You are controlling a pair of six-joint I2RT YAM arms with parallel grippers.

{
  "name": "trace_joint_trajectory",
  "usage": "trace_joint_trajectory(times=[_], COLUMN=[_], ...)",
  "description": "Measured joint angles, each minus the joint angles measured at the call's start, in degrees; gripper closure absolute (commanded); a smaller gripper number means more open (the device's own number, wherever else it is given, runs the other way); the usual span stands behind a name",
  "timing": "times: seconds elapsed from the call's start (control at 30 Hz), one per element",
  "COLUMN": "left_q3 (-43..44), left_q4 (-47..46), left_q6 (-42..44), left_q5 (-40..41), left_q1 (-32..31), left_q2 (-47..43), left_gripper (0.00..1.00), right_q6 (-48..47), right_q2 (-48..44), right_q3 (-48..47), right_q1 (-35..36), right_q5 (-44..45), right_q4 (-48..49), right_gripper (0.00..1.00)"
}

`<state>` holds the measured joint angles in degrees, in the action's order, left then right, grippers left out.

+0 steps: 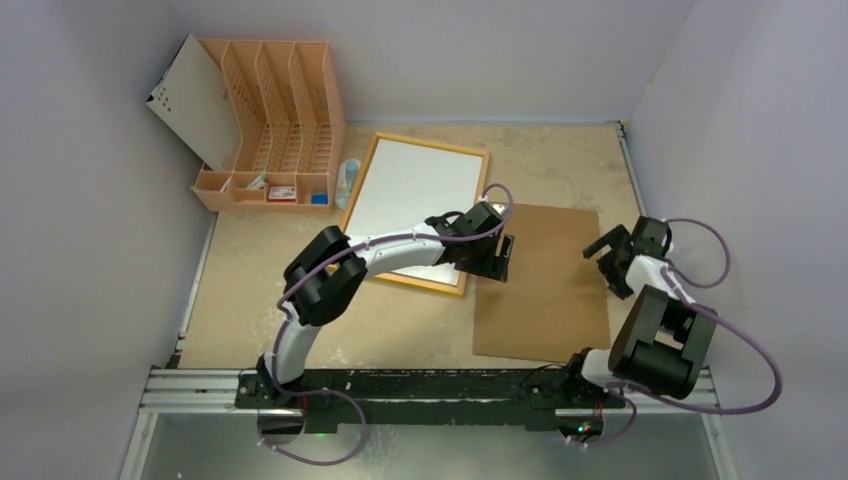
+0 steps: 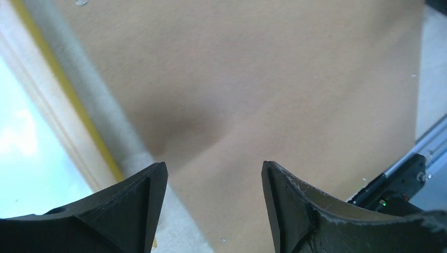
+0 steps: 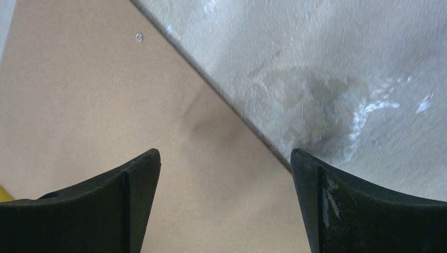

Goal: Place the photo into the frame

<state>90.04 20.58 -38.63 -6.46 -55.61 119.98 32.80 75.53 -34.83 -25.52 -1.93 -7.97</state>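
The frame (image 1: 473, 220) lies flat at the table's middle back, wood-coloured edge up. A plain white sheet, the photo (image 1: 415, 195) with its blank side up, fills it. In the left wrist view the frame's yellow rim (image 2: 68, 89) and the white sheet (image 2: 21, 147) are at the left. My left gripper (image 1: 503, 255) hovers open and empty over the gap between the frame's right corner and the brown backing board (image 1: 545, 285). Its jaws (image 2: 213, 166) hold nothing. My right gripper (image 1: 603, 258) hangs open over the board's right edge (image 3: 105, 105), empty too (image 3: 224, 153).
An orange slotted file rack (image 1: 275, 120) stands at the back left with a white panel (image 1: 195, 100) leaning on it. A small pale blue item (image 1: 347, 180) lies beside the frame's left edge. Grey walls close three sides. The arms' mounting rail (image 1: 440, 385) runs along the near edge.
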Motion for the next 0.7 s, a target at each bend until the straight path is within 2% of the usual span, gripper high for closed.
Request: trace_joint_trajectory(times=[0.37,0.5,0.7], left_q3=[-0.9,-0.9,0.5], left_q4=[3.1,2.4,2.8], left_q6=[-6.1,-8.5,-11.7], left_q5=[5.5,5.1,5.7], left_q1=[0.3,0.3,0.3], left_q2=[0.2,1.3,2.7], left_gripper=[0.26,0.26,0.25], right_q6=[-6.7,-10.7,-16.1], right_q2=[10.5,16.3,17.2], right_q3=[-13.8,-15.5,-16.2], right_q1=[0.4,0.4,0.3], right_q5=[8.4,7.2,2.8], right_q4=[-5.7,-5.4,-4.6], right_gripper=[0.03,0.03,0.05])
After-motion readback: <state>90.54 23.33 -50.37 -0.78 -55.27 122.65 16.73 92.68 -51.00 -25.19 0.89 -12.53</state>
